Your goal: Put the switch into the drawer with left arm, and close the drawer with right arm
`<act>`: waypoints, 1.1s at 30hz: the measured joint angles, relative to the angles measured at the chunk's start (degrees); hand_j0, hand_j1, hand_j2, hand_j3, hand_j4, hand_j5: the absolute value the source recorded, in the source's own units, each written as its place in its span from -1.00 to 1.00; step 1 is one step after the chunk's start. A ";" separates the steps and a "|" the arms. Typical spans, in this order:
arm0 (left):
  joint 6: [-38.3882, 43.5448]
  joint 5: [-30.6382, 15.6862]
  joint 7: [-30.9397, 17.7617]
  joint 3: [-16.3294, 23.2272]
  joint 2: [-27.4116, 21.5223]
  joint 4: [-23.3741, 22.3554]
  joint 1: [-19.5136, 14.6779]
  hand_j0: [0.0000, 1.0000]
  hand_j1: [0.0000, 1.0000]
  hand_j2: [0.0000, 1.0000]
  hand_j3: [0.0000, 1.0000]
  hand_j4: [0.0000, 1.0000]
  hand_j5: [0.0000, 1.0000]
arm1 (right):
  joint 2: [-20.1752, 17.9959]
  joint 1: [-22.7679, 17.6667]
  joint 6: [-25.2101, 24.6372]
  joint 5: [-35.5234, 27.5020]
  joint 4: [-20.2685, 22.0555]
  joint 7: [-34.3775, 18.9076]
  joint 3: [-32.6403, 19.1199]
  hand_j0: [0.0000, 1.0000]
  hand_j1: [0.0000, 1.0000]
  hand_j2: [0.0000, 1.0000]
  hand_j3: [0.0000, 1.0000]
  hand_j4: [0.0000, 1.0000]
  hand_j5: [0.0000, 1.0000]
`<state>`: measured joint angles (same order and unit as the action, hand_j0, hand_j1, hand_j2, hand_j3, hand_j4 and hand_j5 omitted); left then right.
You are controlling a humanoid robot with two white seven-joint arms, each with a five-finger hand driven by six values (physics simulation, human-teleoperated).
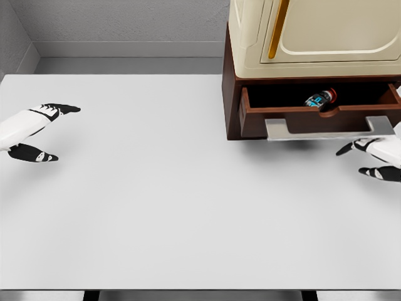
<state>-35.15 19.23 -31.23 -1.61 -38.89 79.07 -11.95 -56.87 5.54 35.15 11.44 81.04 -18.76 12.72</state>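
At the far left the left hand (34,135) hovers over the table (156,207), fingers spread and holding nothing, well apart from the cabinet. The table is a smooth, matte, pale grey slab. To the right stands a cabinet (233,94) with a dark brown wood-toned base and a glossy cream upper door carrying a gold bar. Its drawer (294,116) stands pulled out, and the switch (321,98), a small dark object with blue and red markings, lies inside near the middle, so the placing seems done. A flat grey metal handle (326,128) runs along the drawer front. At the right edge the right hand (374,158) hangs just below that handle, fingers apart and empty. To close well, it should press flat against the drawer front near the centre and push straight back, avoiding a skewed shove.
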 measured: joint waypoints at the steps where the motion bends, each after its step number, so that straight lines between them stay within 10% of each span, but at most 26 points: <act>1: 0.00 0.00 0.00 0.01 0.00 0.00 0.00 1.00 1.00 1.00 1.00 1.00 1.00 | 0.23 0.00 -0.01 -0.11 -0.25 -0.02 0.36 0.40 0.40 0.40 0.40 0.40 0.40; 19: 0.00 0.01 0.00 0.00 0.04 0.01 0.00 1.00 1.00 1.00 1.00 1.00 1.00 | -3.38 -5.62 -0.02 -1.92 5.28 -0.39 -0.75 0.24 0.24 0.24 0.24 0.24 0.24; 23: 0.00 0.00 0.00 0.00 0.08 0.01 0.00 1.00 1.00 1.00 1.00 1.00 1.00 | -4.87 -17.57 0.02 -1.87 9.34 -0.31 -7.15 0.24 0.24 0.24 0.24 0.24 0.24; 33: 0.00 0.00 0.00 0.00 0.09 0.00 0.00 1.00 1.00 1.00 1.00 1.00 1.00 | -5.56 -18.19 -0.05 -2.51 16.81 -0.33 -17.20 0.23 0.23 0.23 0.23 0.23 0.23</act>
<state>-35.15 19.23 -31.23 -1.61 -38.79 79.07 -11.95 -62.43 -12.66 35.09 8.93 97.84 -19.09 -4.48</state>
